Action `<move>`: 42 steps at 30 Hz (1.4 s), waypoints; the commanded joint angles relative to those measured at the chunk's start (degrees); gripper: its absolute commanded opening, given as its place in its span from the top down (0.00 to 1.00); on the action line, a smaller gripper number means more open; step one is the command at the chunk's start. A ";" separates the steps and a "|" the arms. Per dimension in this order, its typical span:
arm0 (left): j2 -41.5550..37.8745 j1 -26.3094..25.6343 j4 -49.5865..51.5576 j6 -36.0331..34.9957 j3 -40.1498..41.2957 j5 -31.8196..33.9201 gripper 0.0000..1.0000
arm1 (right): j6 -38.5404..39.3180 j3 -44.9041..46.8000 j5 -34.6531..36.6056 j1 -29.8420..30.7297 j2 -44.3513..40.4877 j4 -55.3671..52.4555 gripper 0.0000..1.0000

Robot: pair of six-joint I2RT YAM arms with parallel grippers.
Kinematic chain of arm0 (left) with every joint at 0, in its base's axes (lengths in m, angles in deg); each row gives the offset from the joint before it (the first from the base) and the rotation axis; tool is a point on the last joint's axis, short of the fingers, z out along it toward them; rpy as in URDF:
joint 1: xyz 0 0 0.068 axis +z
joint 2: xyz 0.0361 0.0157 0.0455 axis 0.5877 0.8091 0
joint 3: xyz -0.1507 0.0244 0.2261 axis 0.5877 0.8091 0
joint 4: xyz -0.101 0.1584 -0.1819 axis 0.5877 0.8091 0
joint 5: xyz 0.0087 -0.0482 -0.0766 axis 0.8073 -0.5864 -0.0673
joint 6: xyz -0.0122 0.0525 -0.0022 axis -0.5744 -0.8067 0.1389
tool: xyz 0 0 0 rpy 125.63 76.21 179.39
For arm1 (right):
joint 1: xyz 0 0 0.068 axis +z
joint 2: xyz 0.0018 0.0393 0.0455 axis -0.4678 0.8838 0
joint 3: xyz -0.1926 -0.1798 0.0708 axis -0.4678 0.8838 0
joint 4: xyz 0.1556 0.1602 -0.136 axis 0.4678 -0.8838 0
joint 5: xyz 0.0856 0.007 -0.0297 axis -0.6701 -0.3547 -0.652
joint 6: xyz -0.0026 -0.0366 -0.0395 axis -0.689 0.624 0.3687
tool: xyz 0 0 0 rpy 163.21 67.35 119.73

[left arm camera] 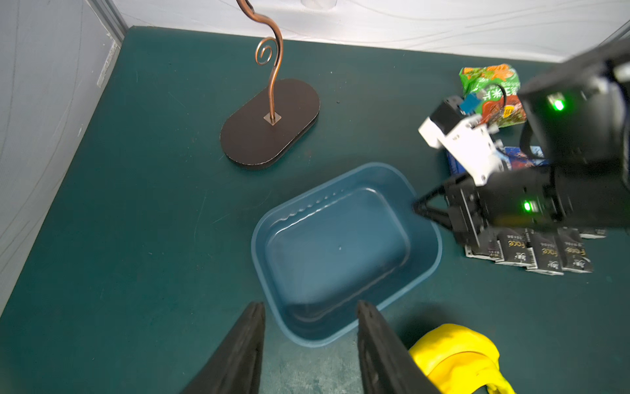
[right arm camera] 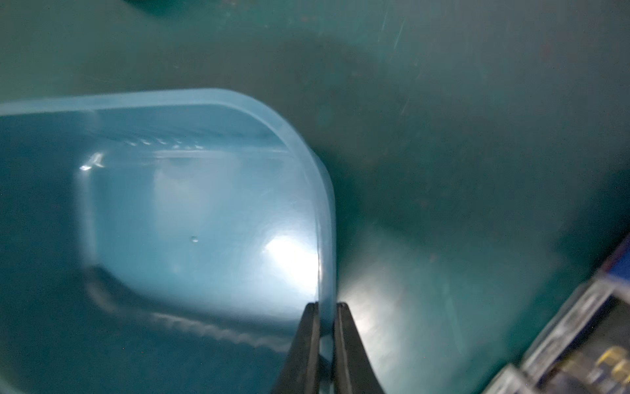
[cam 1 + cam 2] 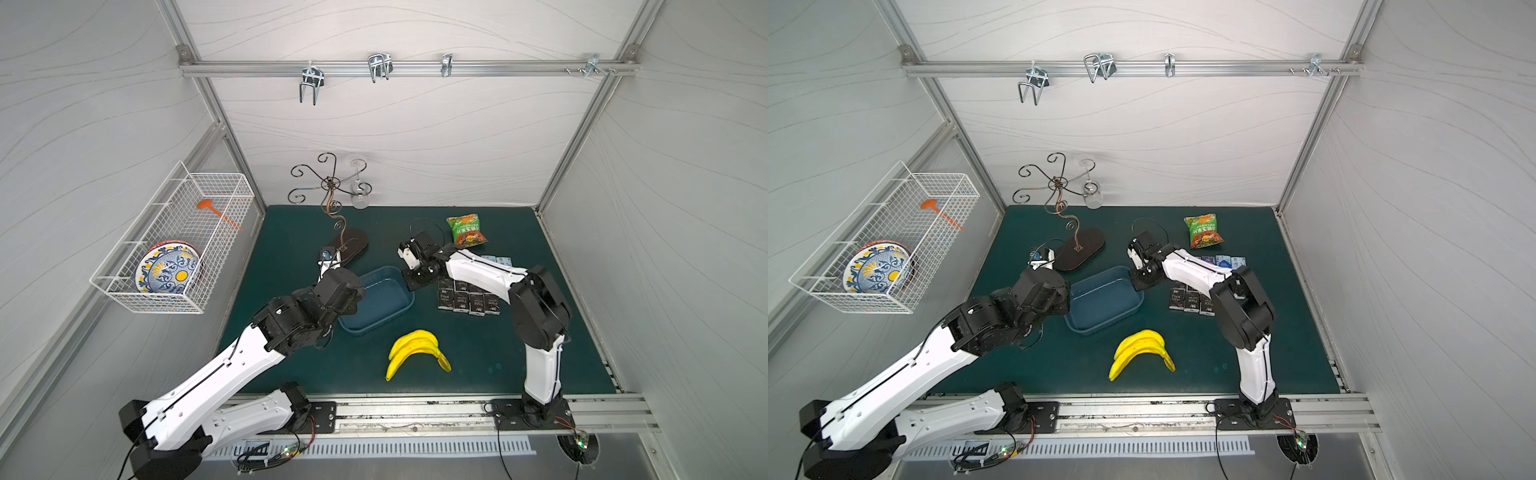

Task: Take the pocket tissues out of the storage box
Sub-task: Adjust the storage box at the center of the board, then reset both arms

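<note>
The right gripper [image 2: 325, 308] is clamped on the rim of the shallow blue-grey plastic storage box [image 2: 204, 99] with rounded corners. In the right wrist view its two black fingers [image 2: 306, 344] stand one inside and one outside the thin wall, pinching it at a short end (the end nearer the right arm). The left gripper [image 1: 310, 305] has its jaws well apart at the opposite end. One finger is over the dark green table mat [image 1: 136, 238] just outside the corner and the other is over the box's wall. Whether either touches the plastic cannot be told.

The box lies near the middle of the mat, slanted to the mat's edges. The pocket tissues [image 3: 467, 302], small rectangular soft packs, lie on the mat to the right of the box, partly under the right arm. The black packs with white lettering sit in tidy touching rows, with blue-and-white printed packs [image 3: 502, 261] just behind them. Further back lies a green-and-orange snack bag [image 3: 466, 230].

A yellow banana bunch [image 3: 415, 351] lies in front of the box. Behind the box is a copper scrollwork stand on a dark oval base [image 3: 351, 247], with a clear glass [image 3: 360, 198] hanging from it. A white wire basket [image 3: 178, 195] on the left wall holds a blue-and-yellow patterned plate [image 3: 168, 270].
</note>
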 commanded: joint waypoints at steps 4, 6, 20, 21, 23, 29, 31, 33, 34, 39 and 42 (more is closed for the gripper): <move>2.26 0.19 -1.86 -1.78 -2.93 1.76 0.52 | 12.06 -7.76 1.55 -4.53 6.95 -8.12 0.88; 2.91 0.25 -1.54 -1.98 -3.57 2.55 0.52 | 12.34 -10.57 0.51 -6.49 8.30 -8.71 0.87; 3.20 0.53 -2.02 -1.37 -3.21 2.61 0.52 | 17.68 -24.53 -0.21 -9.09 11.98 -13.69 0.70; 3.12 0.67 -2.19 -1.37 -2.93 2.61 0.52 | 17.39 -25.00 -0.56 -9.32 11.53 -14.18 0.67; 3.00 1.08 -2.61 -1.30 -2.34 2.54 0.52 | 16.01 -24.77 -2.53 -10.00 9.06 -14.26 0.62; 3.13 2.87 -3.73 -0.90 -1.63 2.02 0.52 | 12.39 -15.59 -3.79 -11.07 -5.97 -9.98 0.01; 2.52 3.12 -3.90 -0.11 -0.97 3.18 0.52 | 10.94 -12.58 -0.32 -11.17 -10.97 -10.44 0.01; 1.27 3.67 -5.41 -0.05 0.82 4.36 0.51 | 9.00 -7.25 3.69 -11.24 -16.97 -10.68 0.01; 0.86 4.28 -5.99 -0.05 1.49 4.40 0.50 | 7.89 -4.72 5.03 -11.45 -19.50 -10.51 0.01; 1.38 9.17 -7.24 1.88 4.07 5.81 0.26 | 1.23 18.20 11.18 -15.51 -36.24 0.85 0.01; 2.68 11.29 -9.78 1.75 6.06 10.24 0.00 | -1.73 31.39 13.51 -19.99 -45.20 9.02 0.01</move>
